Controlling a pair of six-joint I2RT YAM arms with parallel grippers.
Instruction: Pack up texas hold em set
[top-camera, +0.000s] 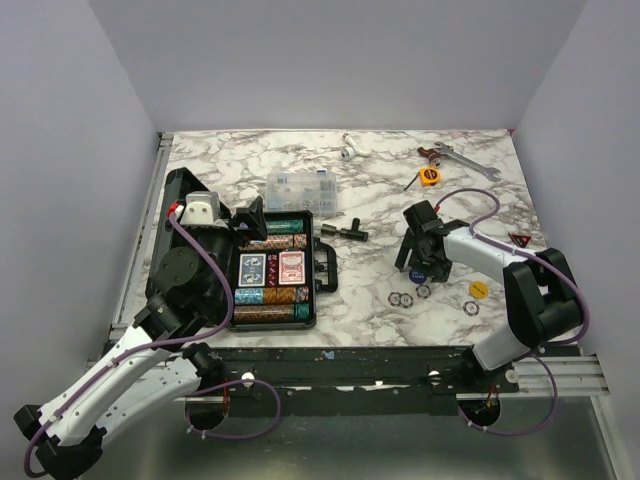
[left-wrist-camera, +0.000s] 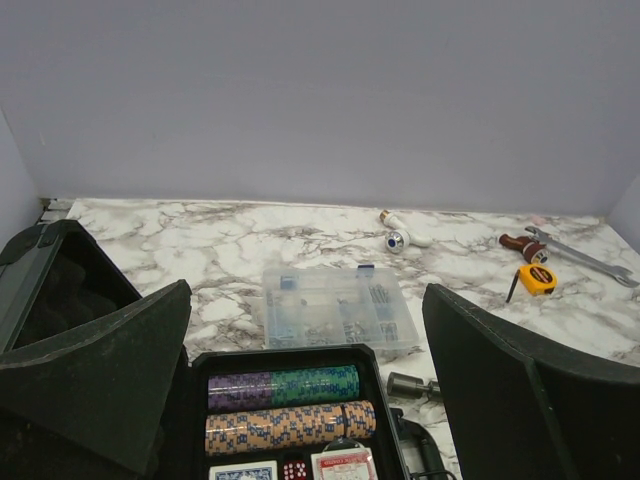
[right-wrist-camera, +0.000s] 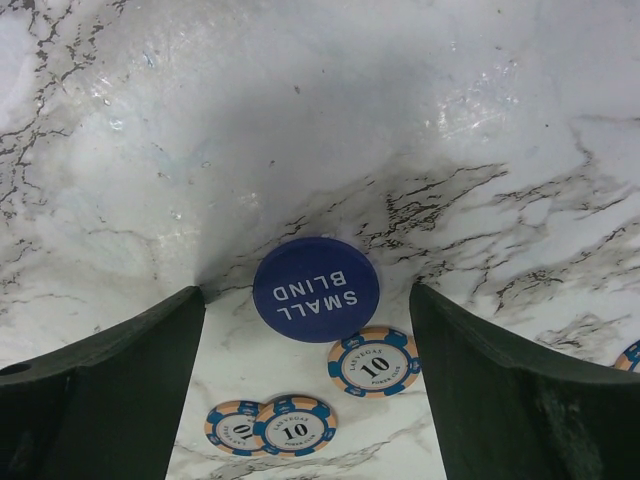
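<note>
Both wide open, empty: left tool (left-wrist-camera: 307, 292); right tool (right-wrist-camera: 305, 292) straddling blue button (right-wrist-camera: 316, 289).

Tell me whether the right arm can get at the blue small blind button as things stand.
Probably yes. The right gripper hangs just above the small blind button with its jaws open on either side, and nothing covers it. One chip lies close by its edge and may get nudged.

Marbled white tabletop (top-camera: 250, 150) — plain lavender-grey walls (top-camera: 330, 60) around
</note>
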